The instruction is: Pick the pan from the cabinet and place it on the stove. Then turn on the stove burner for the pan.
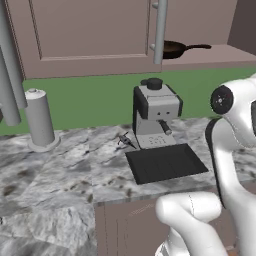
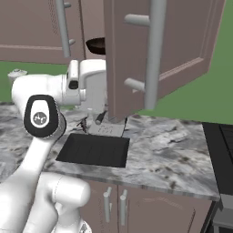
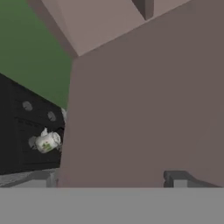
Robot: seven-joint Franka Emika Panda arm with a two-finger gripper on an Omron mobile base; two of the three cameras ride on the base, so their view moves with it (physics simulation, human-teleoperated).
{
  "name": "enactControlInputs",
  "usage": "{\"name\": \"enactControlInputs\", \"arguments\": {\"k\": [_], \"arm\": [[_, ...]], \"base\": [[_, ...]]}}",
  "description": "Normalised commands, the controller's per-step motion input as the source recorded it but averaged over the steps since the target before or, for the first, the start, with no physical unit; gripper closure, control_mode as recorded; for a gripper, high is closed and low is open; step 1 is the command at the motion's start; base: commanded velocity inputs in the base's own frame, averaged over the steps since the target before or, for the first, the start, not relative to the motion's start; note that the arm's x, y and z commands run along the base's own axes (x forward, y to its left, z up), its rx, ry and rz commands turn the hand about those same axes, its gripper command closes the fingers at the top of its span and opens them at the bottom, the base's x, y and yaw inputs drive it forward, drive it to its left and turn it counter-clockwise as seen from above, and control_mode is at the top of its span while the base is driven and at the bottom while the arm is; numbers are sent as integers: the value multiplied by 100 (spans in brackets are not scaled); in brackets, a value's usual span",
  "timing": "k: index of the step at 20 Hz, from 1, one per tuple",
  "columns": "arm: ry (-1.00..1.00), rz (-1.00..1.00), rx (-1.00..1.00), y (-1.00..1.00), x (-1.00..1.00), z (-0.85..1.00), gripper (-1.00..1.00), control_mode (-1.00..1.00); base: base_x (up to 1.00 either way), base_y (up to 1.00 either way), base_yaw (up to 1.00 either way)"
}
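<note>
Jaws of the gripper (image 3: 109,179) stand spread about as wide as they go, with nothing held between them; the two grey fingertips (image 3: 180,177) rise far apart at the bottom of the hand view. Straight ahead of the jaws is a broad mauve-brown panel of the cabinet (image 3: 144,100), seen close up; whether the tips touch it I cannot tell. Off to the left of the jaws in that view lies the stove (image 3: 19,127), black, with grey round burner caps (image 3: 27,105); a small white floral kettle (image 3: 47,141) sits on it, well apart from the jaws. Beyond the panel's edge, up and to the left of the jaws, is a green wall (image 3: 30,52).

In the right base view the arm reaches in behind the open cabinet door (image 2: 182,41), so the jaws themselves are hidden there; the pan (image 2: 95,44) sits on the cabinet shelf above and beyond the arm's white hand, apart from it. In the left base view the pan (image 1: 175,48) rests upright on the shelf floor of the cabinet (image 1: 90,30), its long thin handle pointing right, just past a grey bar handle (image 1: 160,30). Below the pan a grey-and-black coffee machine (image 1: 156,112) stands on the marble counter (image 1: 60,175); a grey cylinder (image 1: 39,117) stands on the counter further left.
</note>
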Motion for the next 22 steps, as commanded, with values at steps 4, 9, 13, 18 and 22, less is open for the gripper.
{"name": "enactControlInputs", "arguments": {"k": [4,9,13,18,22], "arm": [[2,-6,2,-100,-1,-3,-100,-100],[1,-4,4,-100,0,-3,-100,-100],[0,-3,2,-84,0,-14,-100,-100],[-2,3,0,-6,-23,-8,-100,-100],[0,11,3,37,-25,-17,-100,-100]], "base": [[0,0,0],[0,0,0],[0,0,0],[0,0,0],[0,0,0]]}}
